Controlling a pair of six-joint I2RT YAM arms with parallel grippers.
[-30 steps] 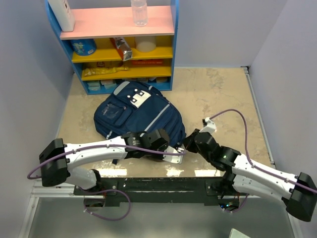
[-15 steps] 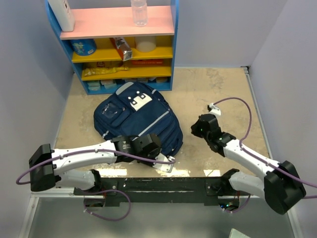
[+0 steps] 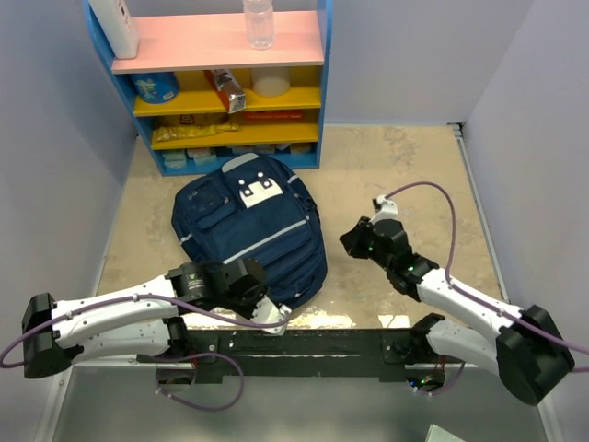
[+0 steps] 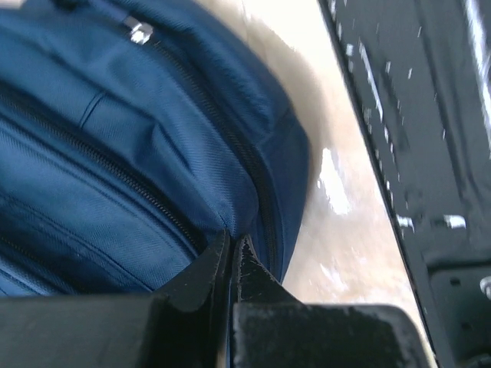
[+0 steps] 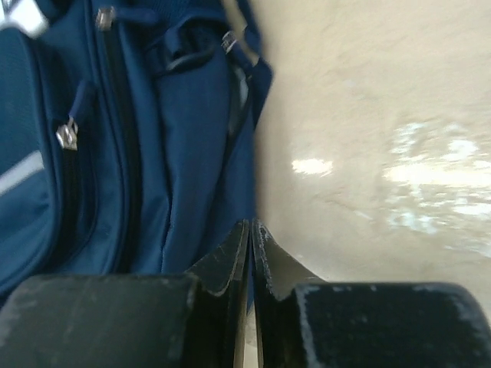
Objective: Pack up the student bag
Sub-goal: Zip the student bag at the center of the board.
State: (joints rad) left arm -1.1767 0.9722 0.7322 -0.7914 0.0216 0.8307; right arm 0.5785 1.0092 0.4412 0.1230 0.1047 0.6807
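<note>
The student bag (image 3: 248, 226), navy with grey stripes and a white patch, lies flat on the beige floor in front of the shelf. My left gripper (image 3: 279, 314) is at the bag's near edge. In the left wrist view its jaws (image 4: 232, 234) are shut, with the tips pinching a fold of the bag's fabric (image 4: 115, 153) beside a zip. My right gripper (image 3: 350, 241) is shut and empty, a little off the bag's right side. In the right wrist view its tips (image 5: 251, 224) hover beside the bag's edge (image 5: 176, 153).
A blue, yellow and pink shelf unit (image 3: 225, 87) stands at the back, with a water bottle (image 3: 259, 23) and a white box (image 3: 118, 26) on top. The black mounting rail (image 3: 304, 345) runs along the near edge. Grey walls close in on both sides.
My left gripper moved left and toward me along the bag's near edge, and the bag shifted left with it. My right gripper moved a little away from me, then stayed beside the bag.
</note>
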